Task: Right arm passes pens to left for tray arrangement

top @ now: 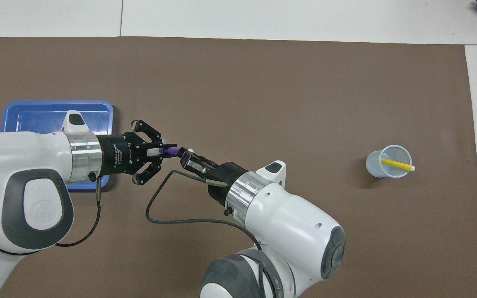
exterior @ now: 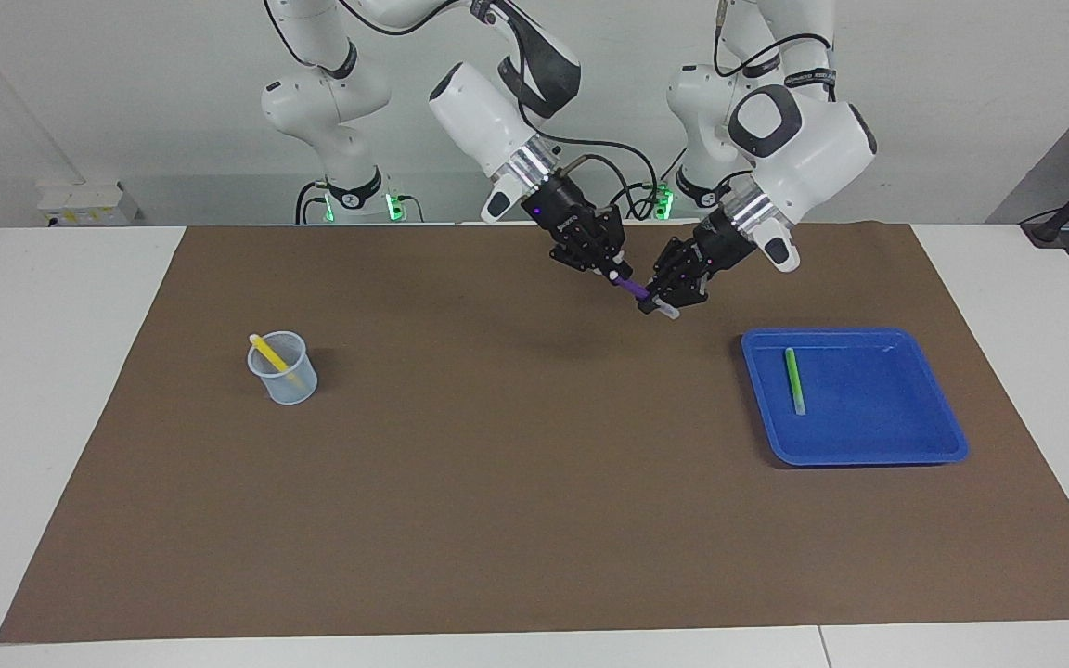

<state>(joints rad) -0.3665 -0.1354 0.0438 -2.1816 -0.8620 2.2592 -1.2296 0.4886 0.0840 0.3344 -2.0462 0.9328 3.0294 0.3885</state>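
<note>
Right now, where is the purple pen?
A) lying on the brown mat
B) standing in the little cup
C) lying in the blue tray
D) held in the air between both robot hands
D: the purple pen hangs above the mat, with the right hand shut on one end and the left hand shut on the other.

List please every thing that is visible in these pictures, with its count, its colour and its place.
purple pen: 1, purple, in the air above the mat, gripped at both ends by the two grippers
green pen: 1, green, lying in the tray
yellow pen: 1, yellow, leaning in the cup
tray: 1, blue, toward the left arm's end
cup: 1, pale blue, toward the right arm's end
mat: 1, brown, on the table
table: 1, white
right gripper: 1, black, shut on the pen
left gripper: 1, black, shut on the pen
</note>
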